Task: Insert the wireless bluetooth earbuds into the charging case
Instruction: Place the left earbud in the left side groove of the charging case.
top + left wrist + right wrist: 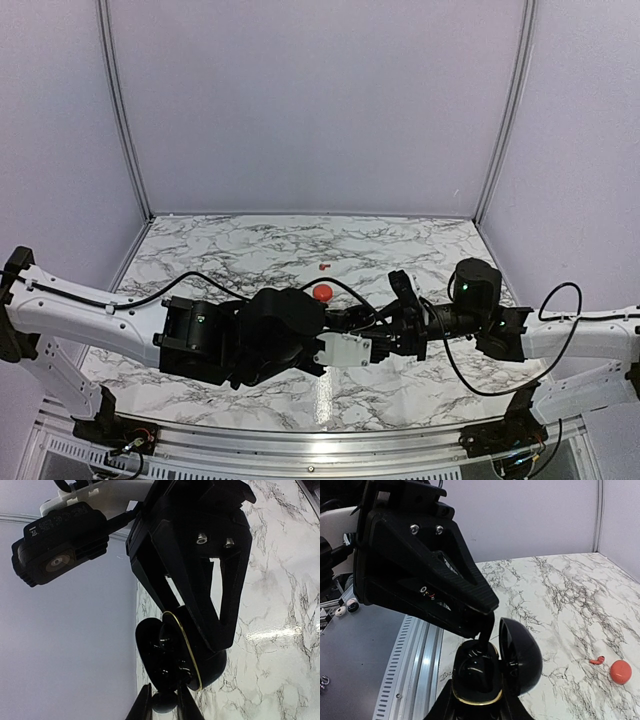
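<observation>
My right gripper (477, 702) is shut on the base of an open oval black charging case (476, 677) with a gold rim, its lid (520, 655) hinged open to the right. My left gripper (164, 706) is shut on a tiny black earbud (164, 701) and holds it at the case's open cavity (167, 655). In the right wrist view the left fingers (487, 630) reach down into the case. In the top view both grippers meet at mid-table (392, 322). A round red case (322, 292) and a tiny red earbud (324, 267) lie on the marble behind them.
The red case (620, 671) and red earbud (596, 660) sit on the marble table (250, 250). An aluminium rail (415, 655) runs along the near edge. Walls close the table at the back and sides.
</observation>
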Controlling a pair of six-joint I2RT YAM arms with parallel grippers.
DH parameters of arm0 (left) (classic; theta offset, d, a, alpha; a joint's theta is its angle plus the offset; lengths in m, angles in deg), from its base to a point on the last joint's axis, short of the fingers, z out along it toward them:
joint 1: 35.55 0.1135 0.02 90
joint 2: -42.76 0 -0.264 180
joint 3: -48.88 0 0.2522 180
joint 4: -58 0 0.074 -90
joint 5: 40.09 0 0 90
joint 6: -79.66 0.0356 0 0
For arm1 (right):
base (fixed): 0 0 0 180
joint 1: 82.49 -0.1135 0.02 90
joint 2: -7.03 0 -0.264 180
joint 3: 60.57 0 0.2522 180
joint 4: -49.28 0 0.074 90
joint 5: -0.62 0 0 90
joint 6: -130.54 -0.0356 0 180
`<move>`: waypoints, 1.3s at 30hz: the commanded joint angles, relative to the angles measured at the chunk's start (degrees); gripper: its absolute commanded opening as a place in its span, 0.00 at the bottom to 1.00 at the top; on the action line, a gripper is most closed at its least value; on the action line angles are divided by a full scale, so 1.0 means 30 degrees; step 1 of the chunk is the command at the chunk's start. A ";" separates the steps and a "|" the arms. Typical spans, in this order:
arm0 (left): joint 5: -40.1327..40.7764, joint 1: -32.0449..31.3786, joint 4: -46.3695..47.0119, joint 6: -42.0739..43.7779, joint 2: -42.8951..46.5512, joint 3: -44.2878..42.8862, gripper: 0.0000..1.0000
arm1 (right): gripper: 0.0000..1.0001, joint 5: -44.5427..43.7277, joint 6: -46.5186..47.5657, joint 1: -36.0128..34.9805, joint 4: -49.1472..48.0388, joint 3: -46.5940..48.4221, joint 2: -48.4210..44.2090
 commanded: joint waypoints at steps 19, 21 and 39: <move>-0.1242 -0.0606 -0.0286 -0.0127 -0.0324 -0.0566 0.17 | 0.00 -0.0790 -0.1091 0.0232 -0.1211 0.0836 -0.0059; -0.0863 -0.0599 -0.0289 -0.0127 -0.0434 -0.0662 0.17 | 0.00 -0.0709 -0.1100 0.0328 -0.1374 0.0771 -0.0210; -0.1628 -0.0658 -0.0293 -0.0741 0.0200 -0.0537 0.20 | 0.00 -0.0709 -0.1399 0.0436 -0.2310 0.0923 0.0129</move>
